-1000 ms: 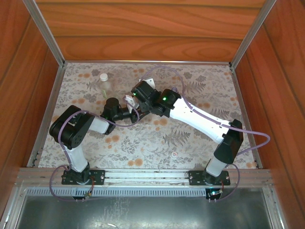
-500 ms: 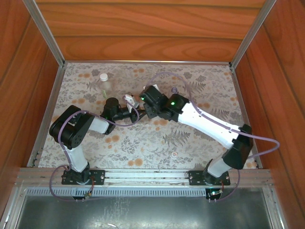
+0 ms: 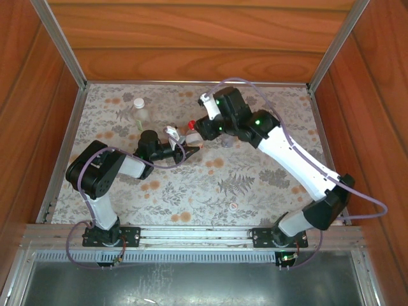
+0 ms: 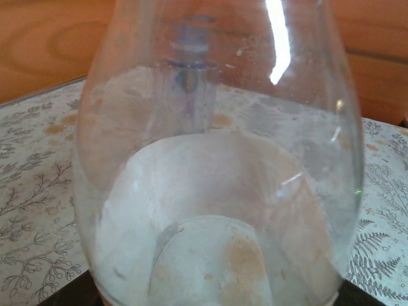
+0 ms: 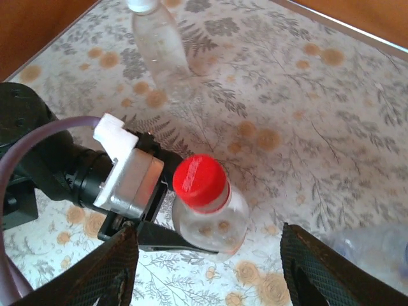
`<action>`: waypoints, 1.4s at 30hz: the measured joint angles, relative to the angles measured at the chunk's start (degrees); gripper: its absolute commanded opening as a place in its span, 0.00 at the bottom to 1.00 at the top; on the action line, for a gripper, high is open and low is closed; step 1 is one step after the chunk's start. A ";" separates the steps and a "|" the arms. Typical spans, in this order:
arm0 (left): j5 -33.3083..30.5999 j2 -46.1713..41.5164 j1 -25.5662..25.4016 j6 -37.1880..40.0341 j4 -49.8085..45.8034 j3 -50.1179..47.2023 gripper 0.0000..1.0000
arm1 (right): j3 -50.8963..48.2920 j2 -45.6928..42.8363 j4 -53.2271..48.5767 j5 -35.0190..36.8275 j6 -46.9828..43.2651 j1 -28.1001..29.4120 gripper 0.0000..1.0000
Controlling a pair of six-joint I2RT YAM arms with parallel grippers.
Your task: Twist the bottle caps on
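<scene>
The left gripper (image 3: 189, 141) was clamped low on the small clear plastic bottle (image 5: 213, 223). It held the bottle straight up in the air above the flowery table (image 5: 306, 95). The round red screw cap (image 5: 199, 180) sat on the bottle's neck.

The right gripper (image 5: 209, 237) hung right over it. Its two black fingers (image 5: 111, 274) were wide apart, one on each side, and touched nothing. So the bottle's long line stood at a slant to that gripper, and the red cap lay in the middle of the gap. I think this matters most. To twist the cap more, the right gripper would need to line up with the bottle, go down and squeeze. I could not tell if the cap was tight.

A second clear bottle (image 5: 159, 44) with a white cap (image 5: 141, 5) stood upright farther off, past the left gripper. A bluish clear bottle (image 5: 376, 248) was near the right gripper's other side. I could not tell if it had a cap. The right arm was the nearer one to it, and the left was busy holding. A small pale round thing (image 3: 233, 206) lay well apart, near the front. It might be a cap, but it was too small to tell.
</scene>
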 measured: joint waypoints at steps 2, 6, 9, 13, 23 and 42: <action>0.90 0.00 0.00 0.07 0.00 -0.11 0.48 | 3.26 1.97 -1.60 -3.37 -4.15 -1.60 0.66; 3.23 0.00 0.20 0.07 -0.11 -0.15 0.48 | 7.76 4.76 -6.27 -9.35 -14.97 -3.45 0.67; 4.44 0.00 0.26 0.07 -0.24 -0.17 0.48 | 11.76 7.39 -10.86 -12.98 -21.27 -3.74 0.67; 5.49 0.00 0.31 0.13 -0.37 -0.20 0.48 | 19.10 12.70 -16.57 -15.54 -28.46 -3.76 0.67; 6.62 0.00 0.59 0.35 -0.26 -0.48 0.48 | 33.22 22.75 -28.68 -18.08 -36.83 -3.80 0.66; 6.80 0.00 0.70 0.48 -0.20 -0.52 0.48 | 35.65 25.83 -33.20 -17.77 -39.65 -3.69 0.58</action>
